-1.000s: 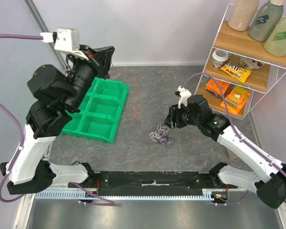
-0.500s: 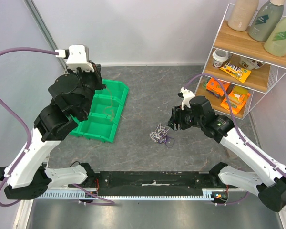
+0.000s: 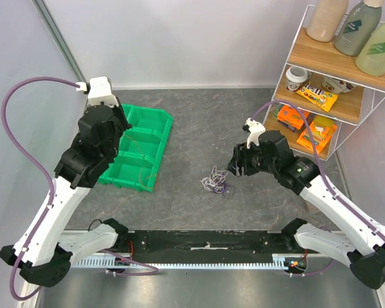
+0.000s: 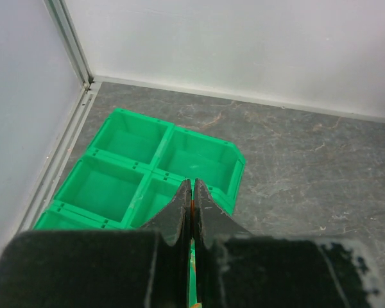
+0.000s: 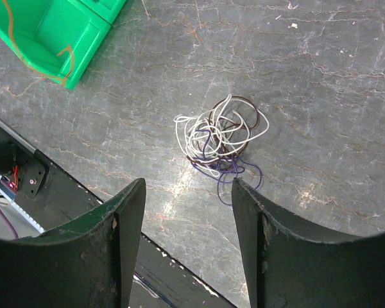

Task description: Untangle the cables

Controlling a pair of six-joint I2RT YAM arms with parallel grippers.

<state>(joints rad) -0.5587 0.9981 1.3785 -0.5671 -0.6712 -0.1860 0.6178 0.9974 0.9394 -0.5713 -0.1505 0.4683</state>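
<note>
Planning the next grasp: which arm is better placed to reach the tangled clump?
Right. The right gripper hangs open beside the cables; the left gripper is shut on an orange cable over the green bin.

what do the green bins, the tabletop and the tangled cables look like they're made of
green bins: likely moulded plastic; uniform colour, slightly glossy, thin ribbed walls. tabletop: stone-look grey with pale veins, matte; perhaps laminate or a printed mat. cables: thin plastic-sheathed wire, seemingly, holding springy loops.
</note>
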